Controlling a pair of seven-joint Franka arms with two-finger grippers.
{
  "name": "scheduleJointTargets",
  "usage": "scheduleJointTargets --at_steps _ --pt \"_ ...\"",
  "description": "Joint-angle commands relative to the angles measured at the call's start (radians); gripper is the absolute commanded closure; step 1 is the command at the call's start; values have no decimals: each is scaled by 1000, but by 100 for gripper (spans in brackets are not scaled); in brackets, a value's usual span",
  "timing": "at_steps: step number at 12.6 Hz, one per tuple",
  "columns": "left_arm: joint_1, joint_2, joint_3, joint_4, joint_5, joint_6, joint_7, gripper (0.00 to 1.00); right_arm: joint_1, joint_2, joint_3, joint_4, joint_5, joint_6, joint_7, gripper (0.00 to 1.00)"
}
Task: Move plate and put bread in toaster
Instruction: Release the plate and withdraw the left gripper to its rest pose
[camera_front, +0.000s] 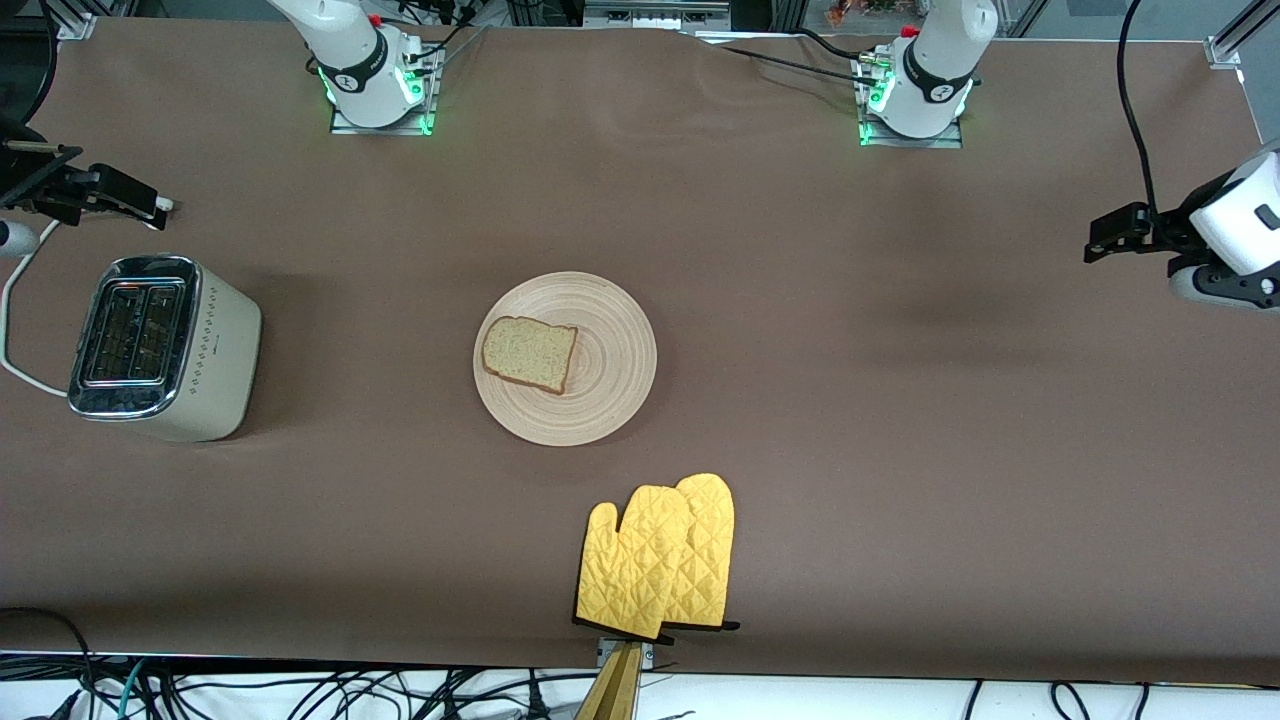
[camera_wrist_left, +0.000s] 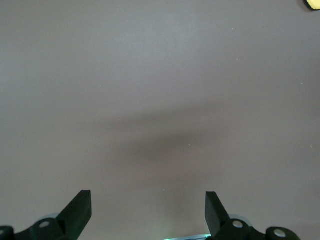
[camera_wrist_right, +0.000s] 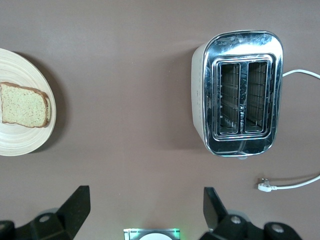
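The pale wooden plate (camera_front: 600, 370) lies mid-table with the bread (camera_front: 529, 353) flat on it, toward the toaster's side; both also show in the right wrist view as plate (camera_wrist_right: 20, 75) and bread (camera_wrist_right: 24, 105). The cream toaster (camera_front: 165, 348) with its chrome top and two empty slots (camera_wrist_right: 243, 97) stands toward the right arm's end. My right gripper (camera_front: 125, 198) hangs open high over the table at that end, fingers (camera_wrist_right: 75, 202) wide apart and empty. My left gripper (camera_front: 1112, 236) hangs open over bare cloth at the left arm's end, fingers (camera_wrist_left: 80, 205) holding nothing.
A pair of yellow oven mitts (camera_front: 660, 560) lies nearer to the front camera than the plate, at the table's edge. The toaster's white cord (camera_front: 12, 340) trails off the right arm's end, its plug (camera_wrist_right: 265, 186) loose on the brown cloth.
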Motion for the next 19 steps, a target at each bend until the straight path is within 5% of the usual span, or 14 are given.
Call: scheduleJointTargets --at_steps 1,5,19 --pt "-4 19 -1 42 15 -23 -24 0 -2 -13 1 -1 14 -9 -4 0" --pt "-19 -29 -48 29 -10 -72 -206 0 -2 -12 1 0 17 -9 -7 0" --pt "-21 -6 -51 39 -35 0 -258 0 -7 22 -38 5 16 -60 2 0"
